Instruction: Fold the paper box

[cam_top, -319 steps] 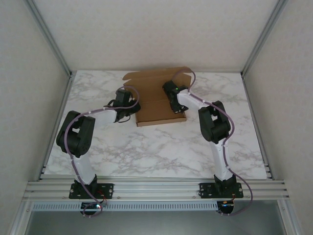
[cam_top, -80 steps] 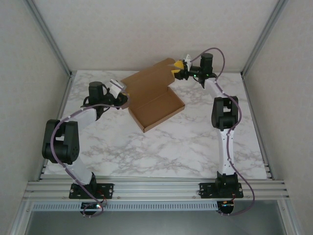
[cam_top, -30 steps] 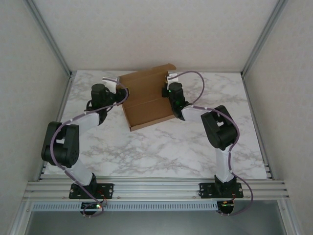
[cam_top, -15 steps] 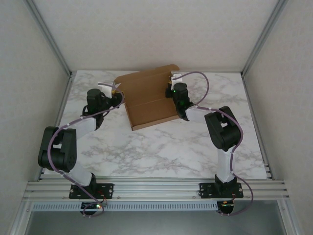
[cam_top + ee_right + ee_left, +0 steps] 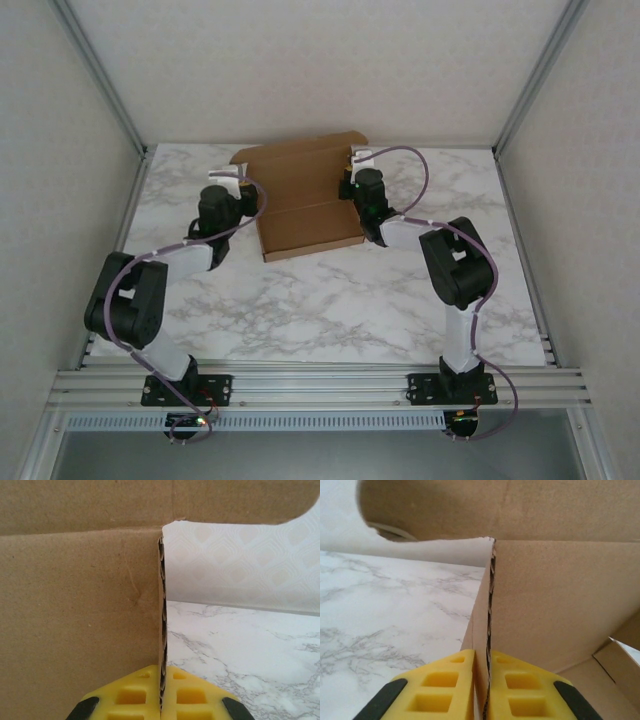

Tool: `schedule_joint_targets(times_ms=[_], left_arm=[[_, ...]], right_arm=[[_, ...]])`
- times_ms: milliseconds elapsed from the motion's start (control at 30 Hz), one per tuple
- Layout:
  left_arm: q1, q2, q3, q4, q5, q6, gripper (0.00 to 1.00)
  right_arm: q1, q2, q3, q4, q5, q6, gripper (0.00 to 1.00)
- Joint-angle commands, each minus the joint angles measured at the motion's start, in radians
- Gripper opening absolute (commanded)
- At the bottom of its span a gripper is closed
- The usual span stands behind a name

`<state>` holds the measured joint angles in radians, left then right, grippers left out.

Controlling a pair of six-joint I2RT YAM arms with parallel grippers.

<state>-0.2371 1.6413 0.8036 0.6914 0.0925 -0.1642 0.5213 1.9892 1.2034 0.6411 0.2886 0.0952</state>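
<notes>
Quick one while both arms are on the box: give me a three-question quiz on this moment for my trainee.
1. True or false: the left pincer is shut on a side wall of the box.
2. The right pincer grips: A) the box's right wall; B) its near edge; C) nothing.
3. Fill in: the box rests on the marble ____.
Key: 1 true; 2 A; 3 table.
</notes>
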Motion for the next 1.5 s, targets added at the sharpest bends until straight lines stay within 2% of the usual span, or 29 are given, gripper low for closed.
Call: schedule_joint_targets(times_ms=[0,100,333,633,767,900,1000,1133,1267,1333,1467], left_arm=[[-0.068,0.049,0.021,0.104,-0.195,-0.115,0.14],[-0.101,0.087,0.055,0.118,-0.295,-0.192,0.16],[-0.188,0.154,0.118,0.142,-0.473,-0.276,0.2],[-0.209,0.197,0.119,0.203,-0.414,-0.327,0.18],[-0.211,0.2,0.115,0.215,-0.398,-0.316,0.17],[-0.209,0.187,0.11,0.206,-0.371,-0.261,0.18],[-0.2,0.14,0.085,0.176,-0.315,-0.177,0.2],[-0.174,0.07,0.032,0.142,-0.191,-0.122,0.22],[-0.173,0.036,-0.026,0.156,-0.064,-0.068,0.24],[-0.174,0.019,-0.067,0.198,-0.024,-0.066,0.23],[-0.174,-0.006,-0.126,0.246,-0.026,-0.093,0.22]], right_arm=[[0.051,-0.052,-0.005,-0.011,-0.009,0.041,0.0],[0.065,-0.058,0.002,-0.031,0.012,0.06,0.0],[0.104,-0.061,0.01,-0.055,0.116,0.088,0.0],[0.136,-0.015,0.08,-0.112,0.217,0.186,0.0],[0.163,0.012,0.104,-0.106,0.292,0.163,0.0],[0.161,0.003,0.083,-0.108,0.314,0.102,0.0],[0.135,-0.045,0.016,-0.093,0.257,0.042,0.0],[0.078,-0.127,-0.102,-0.074,0.068,0.024,0.0],[0.075,-0.194,-0.189,-0.032,-0.064,-0.032,0.0],[0.075,-0.23,-0.234,-0.019,-0.078,-0.027,0.0],[0.074,-0.282,-0.308,0.014,-0.087,-0.016,0.0]])
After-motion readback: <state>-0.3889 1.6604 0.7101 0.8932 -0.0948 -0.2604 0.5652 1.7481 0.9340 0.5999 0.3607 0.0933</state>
